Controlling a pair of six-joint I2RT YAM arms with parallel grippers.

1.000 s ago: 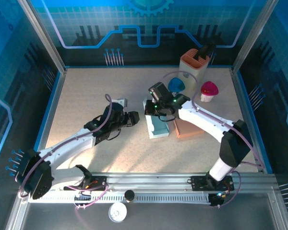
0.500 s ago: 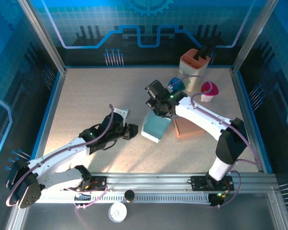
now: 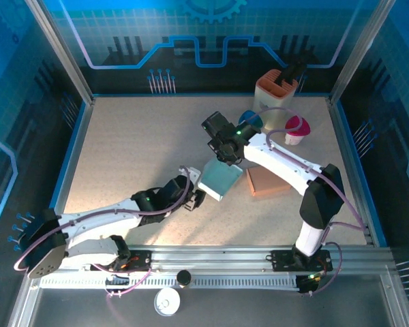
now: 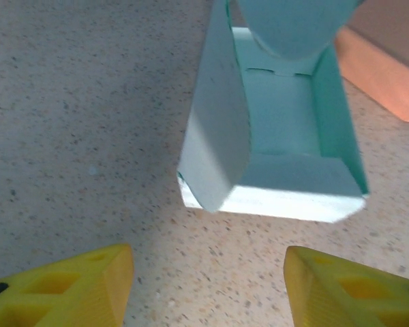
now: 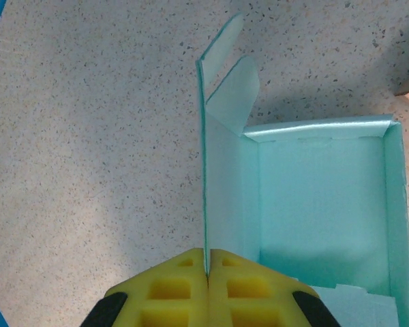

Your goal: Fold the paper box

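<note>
1. At the lower centre-left of the overhead view, the left gripper [image 3: 196, 197] sits low over the table [image 3: 123, 136], just beside the near left corner of the paper box [image 3: 220, 180]. Its jaws stand well apart with nothing between them. In its own wrist view the yellow fingertips [image 4: 88, 293] frame bare tabletop, with the box's short end straight ahead. I'd judge it is lined up on that end so it can take or press a panel there.

2. The teal box sits in the middle of the frame as an open tray, turned askew to the table edges. One long side wall [image 5: 221, 184] stands upright and ends in a loose flap, so the folding is not yet finished.

3. Just above and right of centre, the right gripper [image 5: 208, 272] comes down on the box. Its jaws are closed flat together, pinching the top edge of that upright wall. The hold seems meant to keep the wall standing and the light box from sliding while the other side is worked.

4. A flat orange-brown piece [image 3: 266, 180] lies just beside the box on the right. Toward the upper right, a tan holder [image 3: 276, 88], a blue item [image 3: 249, 120] and a pink one [image 3: 297, 128] stand well apart from the work.
</note>
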